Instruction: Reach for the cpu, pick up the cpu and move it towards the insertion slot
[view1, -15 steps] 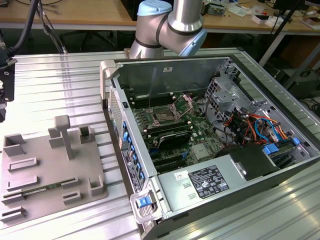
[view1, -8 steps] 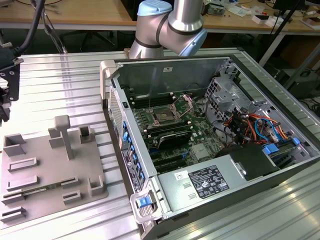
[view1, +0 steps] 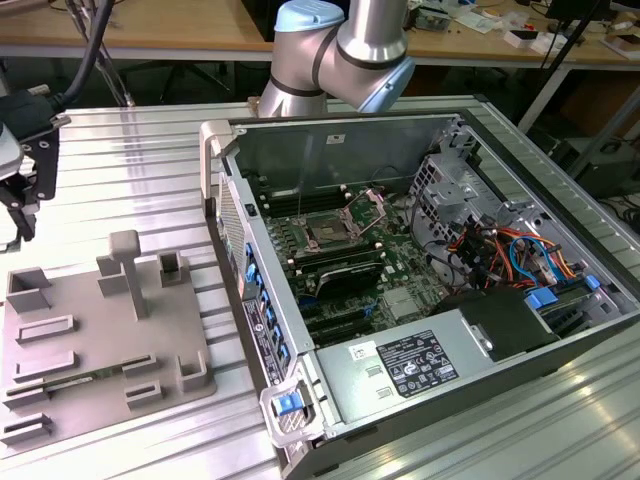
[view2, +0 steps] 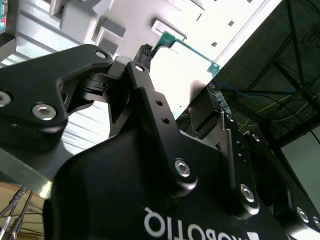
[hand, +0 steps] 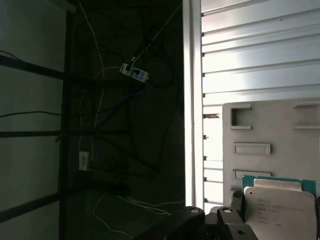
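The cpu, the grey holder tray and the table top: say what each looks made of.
The cpu: a metal face, it seems, with a pale silvery sheen and a darker rim. The holder tray: probably plastic, matte uniform grey with blocky moulded or printed posts and pockets. The table top: likely aluminium, bare silver ribbed slats that catch the light.

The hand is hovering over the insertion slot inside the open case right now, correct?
Not right. The hand is hovering at the exterior view's left, near the grey tray, well apart from the open case and its insertion slot. The exterior view shows it.
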